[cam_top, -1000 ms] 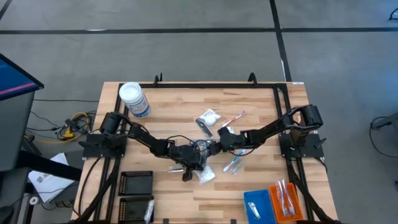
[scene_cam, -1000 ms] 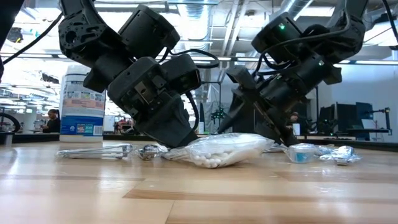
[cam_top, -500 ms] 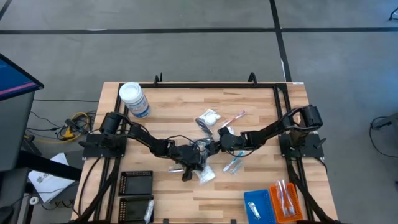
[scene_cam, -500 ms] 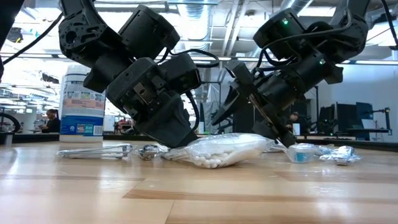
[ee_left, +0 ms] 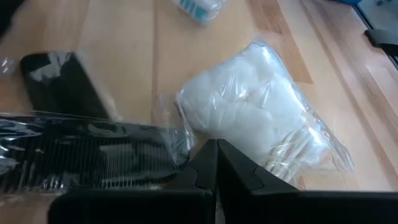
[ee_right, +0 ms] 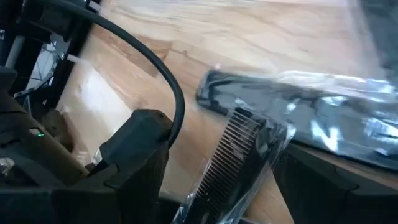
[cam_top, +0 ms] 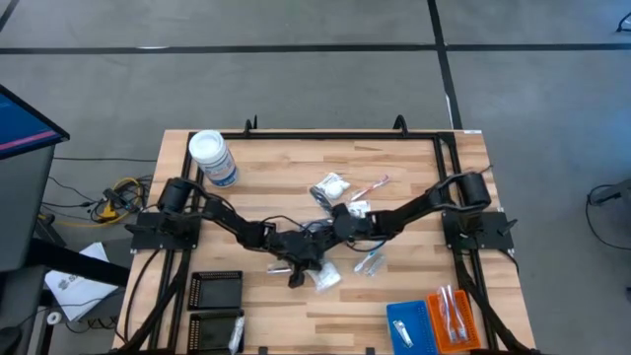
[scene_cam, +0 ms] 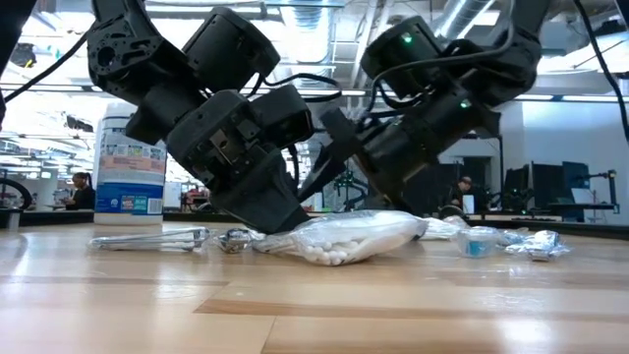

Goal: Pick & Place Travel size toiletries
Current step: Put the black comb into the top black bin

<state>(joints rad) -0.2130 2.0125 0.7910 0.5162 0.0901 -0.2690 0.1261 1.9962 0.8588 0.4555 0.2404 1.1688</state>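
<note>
Clear-wrapped toiletries lie in a loose cluster at mid-bench, which is why you have both arms drawn together there. Your left gripper (cam_top: 301, 264) is pressed low beside the white sachet (ee_left: 252, 121), jaws clenched on nothing I can see, likely resting rather than grasping. Your right gripper (cam_top: 340, 219) has a wrapped black comb (ee_right: 239, 155) in front of its open jaws, above a second dark stick (ee_right: 298, 121). The blue and orange trays (cam_top: 434, 320) wait at the near right corner.

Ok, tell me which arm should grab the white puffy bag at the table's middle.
Left, probably. The left end effector is closed and sits right against the white puffy bag; the right end effector is farther off.
</note>
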